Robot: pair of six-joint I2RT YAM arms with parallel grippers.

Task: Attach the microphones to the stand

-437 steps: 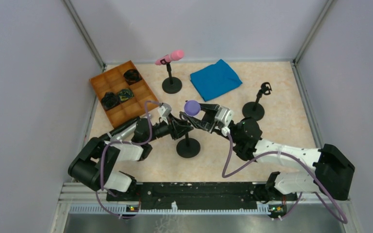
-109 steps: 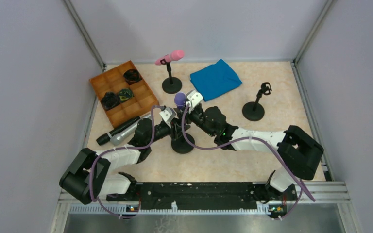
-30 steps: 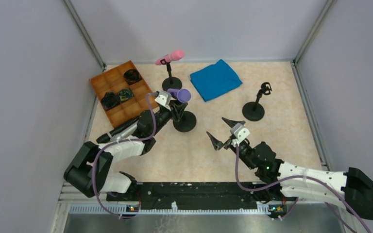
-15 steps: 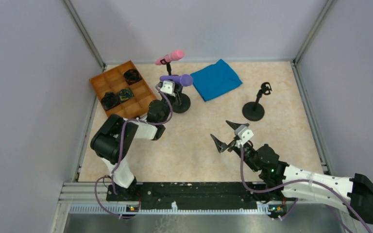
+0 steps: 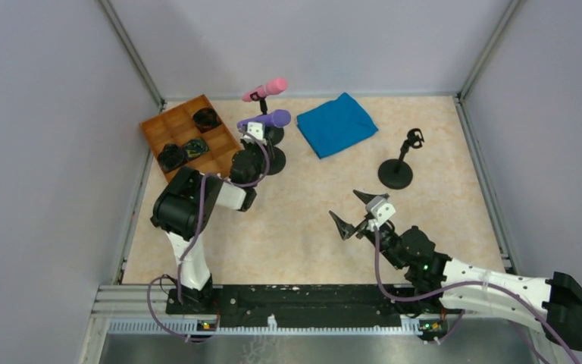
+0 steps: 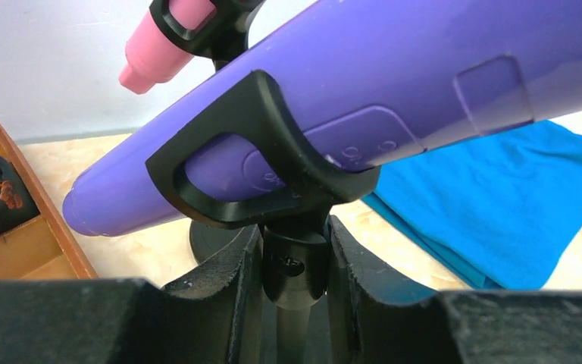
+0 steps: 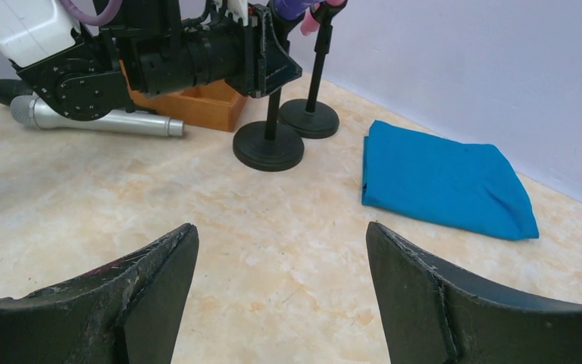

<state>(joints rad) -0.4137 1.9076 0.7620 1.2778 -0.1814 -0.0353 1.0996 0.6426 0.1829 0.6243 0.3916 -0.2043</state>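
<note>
A purple microphone (image 5: 267,120) (image 6: 348,98) rests in the black clip (image 6: 265,159) of a stand (image 7: 268,145). My left gripper (image 5: 255,142) (image 6: 295,280) is shut on that stand's post just under the clip. Right behind it a pink microphone (image 5: 267,89) (image 6: 174,38) sits on its own stand (image 7: 308,118). A silver microphone (image 7: 106,121) lies on the table beside the left arm. An empty stand (image 5: 398,163) is at the right. My right gripper (image 5: 352,211) (image 7: 280,227) hangs open over bare table, holding nothing.
A wooden compartment tray (image 5: 189,144) (image 6: 15,235) with dark items sits at the back left, close to the left arm. A folded blue cloth (image 5: 336,123) (image 7: 447,182) lies at the back centre. Grey walls close in the table.
My left arm has carried the stand with the purple microphone back and left, up beside the pink microphone's stand. The right gripper has moved down and away and is now open.
</note>
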